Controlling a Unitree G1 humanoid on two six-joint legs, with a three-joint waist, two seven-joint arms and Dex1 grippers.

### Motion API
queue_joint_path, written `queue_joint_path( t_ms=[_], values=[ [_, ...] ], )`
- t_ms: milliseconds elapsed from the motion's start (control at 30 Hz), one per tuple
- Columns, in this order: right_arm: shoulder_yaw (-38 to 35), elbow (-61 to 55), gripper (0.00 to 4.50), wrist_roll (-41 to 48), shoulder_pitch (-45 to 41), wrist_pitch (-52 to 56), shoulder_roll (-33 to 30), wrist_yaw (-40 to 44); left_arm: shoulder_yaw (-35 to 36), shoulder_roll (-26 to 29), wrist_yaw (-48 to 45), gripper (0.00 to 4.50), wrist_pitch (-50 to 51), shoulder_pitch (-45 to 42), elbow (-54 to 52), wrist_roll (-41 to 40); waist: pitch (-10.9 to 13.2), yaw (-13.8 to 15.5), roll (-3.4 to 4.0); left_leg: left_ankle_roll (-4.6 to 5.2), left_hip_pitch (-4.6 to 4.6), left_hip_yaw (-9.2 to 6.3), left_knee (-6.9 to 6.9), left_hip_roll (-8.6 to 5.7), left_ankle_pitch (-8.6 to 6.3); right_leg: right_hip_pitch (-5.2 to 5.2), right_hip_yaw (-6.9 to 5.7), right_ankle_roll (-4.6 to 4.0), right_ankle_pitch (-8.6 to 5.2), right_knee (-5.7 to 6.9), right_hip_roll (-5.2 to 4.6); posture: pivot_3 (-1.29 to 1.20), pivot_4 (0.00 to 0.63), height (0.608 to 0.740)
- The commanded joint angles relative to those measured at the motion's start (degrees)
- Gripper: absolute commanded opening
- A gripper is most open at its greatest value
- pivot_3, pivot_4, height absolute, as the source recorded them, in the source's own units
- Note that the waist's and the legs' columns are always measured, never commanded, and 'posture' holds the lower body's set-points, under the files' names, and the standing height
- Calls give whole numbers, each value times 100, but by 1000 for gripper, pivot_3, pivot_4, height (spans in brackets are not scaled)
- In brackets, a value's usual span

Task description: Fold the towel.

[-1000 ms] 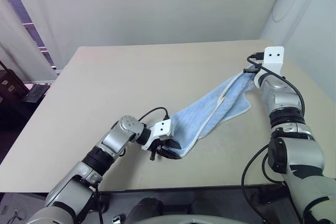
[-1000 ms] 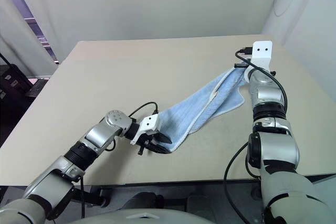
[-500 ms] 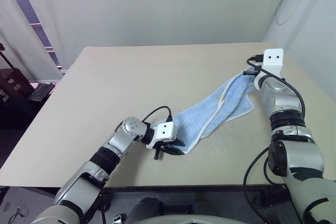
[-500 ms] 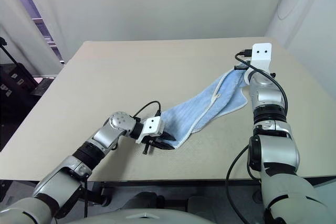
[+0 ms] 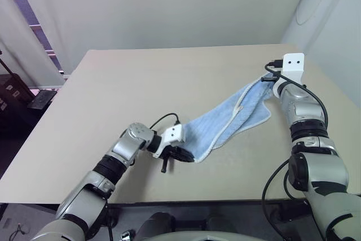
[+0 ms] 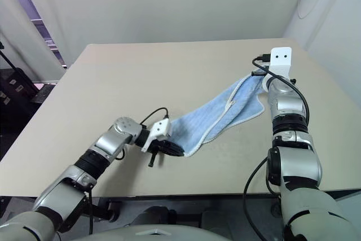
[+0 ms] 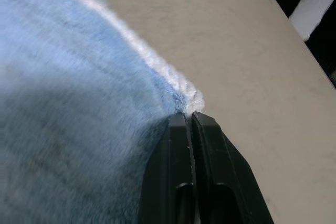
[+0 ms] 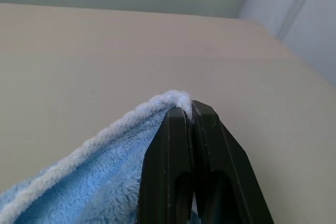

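my left gripper (image 7: 189, 115) and right gripper (image 8: 189, 106) each pinch a corner of the light, limp towel (image 5: 228, 119); it probably sags between them.

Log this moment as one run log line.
task: fold towel | left claw: shut on near corner | right claw: shut on far corner | towel droops between them onto table

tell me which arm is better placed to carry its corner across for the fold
Left, probably. The left gripper is shut on the near corner of the towel, with bare table beside it to swing through. The right gripper holds the far corner near the table's far right edge, so it suits anchoring.
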Motion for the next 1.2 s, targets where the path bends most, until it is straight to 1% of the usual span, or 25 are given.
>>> queue_joint_path(
  t_ms=[33,100,167,267,367,433,533,600,700,833,900,967,1067,1100,1200],
  values=[
    [-107,-336,0,-23,10,25,-191,-20,1045,288,-16,19,995,-578,-251,-887,1,-16,2,0,-4,0,-1,-1,0,-3,0,0,0,0,-1,0,0,740],
    [-116,-377,0,-7,63,36,-217,-13,1482,395,125,19,1262,-885,121,-1077,1,-30,2,0,-8,0,0,-4,0,-5,0,1,0,-5,-2,0,0,740],
    [-125,-406,0,-4,100,44,-229,-16,1772,461,230,19,1334,-1138,545,-1121,1,-33,2,0,-8,1,0,-7,0,-2,1,2,1,-10,-4,0,0,740],
    [-148,-422,0,-6,138,29,-255,-20,2209,367,614,19,1135,-1659,1474,-1120,1,-44,2,0,-7,0,-1,-6,0,-4,0,2,1,-8,-3,0,0,740],
    [-160,-360,0,-28,120,-62,-300,-25,2632,102,1325,19,647,-2318,2659,-1061,3,-26,-2,-2,-8,-2,1,-5,1,-6,-2,2,1,-3,-2,0,0,740],
    [-132,-210,0,-90,48,-181,-348,-50,2839,-80,1993,19,9,-2771,3491,-890,6,-10,-9,-2,-15,-2,8,-7,1,-6,-3,5,3,-4,-4,0,0,740],
    [-103,92,0,-122,-135,-357,-382,-37,3034,-282,2469,19,-671,-3290,4323,-742,6,-26,-11,-2,-26,0,11,-13,1,-13,-3,15,8,-12,-11,0,0,740],
    [-54,448,0,-195,-372,-585,-384,-56,3203,-430,2760,19,-913,-3632,4748,-729,6,-42,-12,-24,-45,3,14,-14,15,-31,-2,20,11,-11,-14,0,0,740],
    [16,1102,0,-348,-853,-1067,-399,-129,3482,-628,3290,19,-1257,-4002,5171,-738,7,-72,-13,-30,-68,9,12,-14,19,-42,2,21,12,0,-15,0,0,740],
    [9,1877,0,-463,-1679,-1673,-522,-311,4187,-739,4246,19,-1853,-4394,5460,-1019,8,-175,-15,-32,-75,9,4,-13,20,-56,2,22,12,4,-16,0,0,740],
    [9,2126,0,-500,-2026,-1938,-596,-355,4434,-708,4498,19,-2144,-4529,5509,-1041,11,-198,-17,-32,-82,12,3,-13,20,-66,3,22,12,6,-17,0,0,740],
    [13,2243,0,-506,-2256,-2218,-661,-259,4649,-607,4482,19,-2264,-4598,5525,-1082,11,-200,-17,-32,-84,14,3,-13,20,-69,3,22,12,7,-17,0,0,740],
    [36,2243,0,-483,-2312,-2584,-683,68,4734,-470,4202,19,-2434,-4496,5506,-971,9,-203,-19,-33,-82,13,2,-13,20,-67,3,23,12,9,-15,0,0,740],
    [25,2228,0,-438,-2260,-2596,-667,257,4721,-436,4040,19,-2383,-4427,5500,-936,9,-197,-20,-33,-82,12,5,-13,20,-65,2,23,12,11,-15,0,0,740],
    [92,1858,0,-348,-1708,-2683,-616,979,4481,-283,3081,19,-2393,-3900,5379,-731,4,-199,-24,-32,-79,12,17,-14,20,-54,1,23,12,14,-14,0,0,740]
  ],
)
